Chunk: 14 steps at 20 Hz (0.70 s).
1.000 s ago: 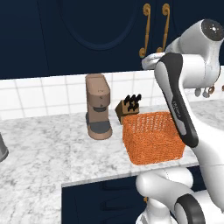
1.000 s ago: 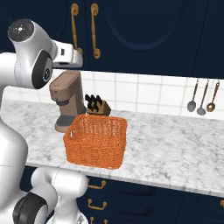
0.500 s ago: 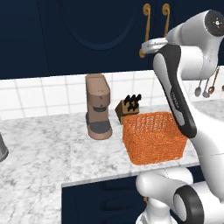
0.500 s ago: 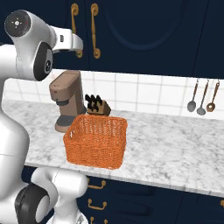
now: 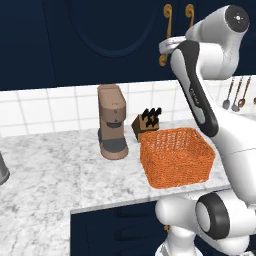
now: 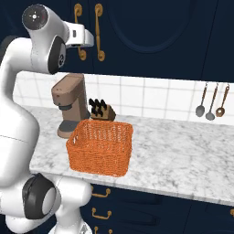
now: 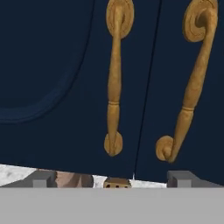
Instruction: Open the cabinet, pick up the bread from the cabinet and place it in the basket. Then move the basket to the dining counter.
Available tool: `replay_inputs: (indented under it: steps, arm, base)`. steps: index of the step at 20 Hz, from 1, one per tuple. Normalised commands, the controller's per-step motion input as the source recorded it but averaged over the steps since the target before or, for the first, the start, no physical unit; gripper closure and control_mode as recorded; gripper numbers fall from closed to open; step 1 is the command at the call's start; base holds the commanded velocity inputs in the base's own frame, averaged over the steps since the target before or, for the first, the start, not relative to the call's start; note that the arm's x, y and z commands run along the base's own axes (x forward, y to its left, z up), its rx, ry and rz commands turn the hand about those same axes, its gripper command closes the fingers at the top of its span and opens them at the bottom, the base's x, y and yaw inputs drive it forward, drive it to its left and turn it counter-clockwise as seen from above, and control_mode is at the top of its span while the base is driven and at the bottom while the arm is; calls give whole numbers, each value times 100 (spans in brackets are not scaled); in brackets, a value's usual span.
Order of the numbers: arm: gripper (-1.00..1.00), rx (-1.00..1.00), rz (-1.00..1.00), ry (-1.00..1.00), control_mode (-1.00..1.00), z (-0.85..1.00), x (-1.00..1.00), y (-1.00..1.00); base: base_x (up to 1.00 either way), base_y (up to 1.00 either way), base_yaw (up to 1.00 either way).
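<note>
white arm raised high, end effector (image 7: 112, 178) spread wide, empty, facing closed cabinet (image 7: 52, 65) brass handles (image 7: 114, 83)

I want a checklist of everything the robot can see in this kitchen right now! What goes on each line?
Surface: white-grey marble worktop below a white tiled wall.
Job's things: navy cabinet, both doors shut, two brass handles side by side; orange basket on the worktop, nothing seen inside; bread: nothing seen.
Clutter: brown coffee machine and knife block behind the basket; hanging spoons on the tiles.
Grippers: gripper open, raised in front of the cabinet handles, holding nothing.
Cables: nothing seen.
Surroundings: navy lower drawers with brass pulls under the worktop.
</note>
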Motion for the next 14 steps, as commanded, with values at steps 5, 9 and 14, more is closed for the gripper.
replay_inputs:
  steps: [5, 9, 14]
  arm:
    - [-100, 0, 0, 0, -100, 0, 54, -1]
    - [-100, 0, -1, 0, -100, 0, 50, 0]
    - [-100, 0, -2, 0, -100, 0, 54, 0]
  base:
    - [0, 0, 0]
    - [0, 0, 0]
    - [0, 0, 0]
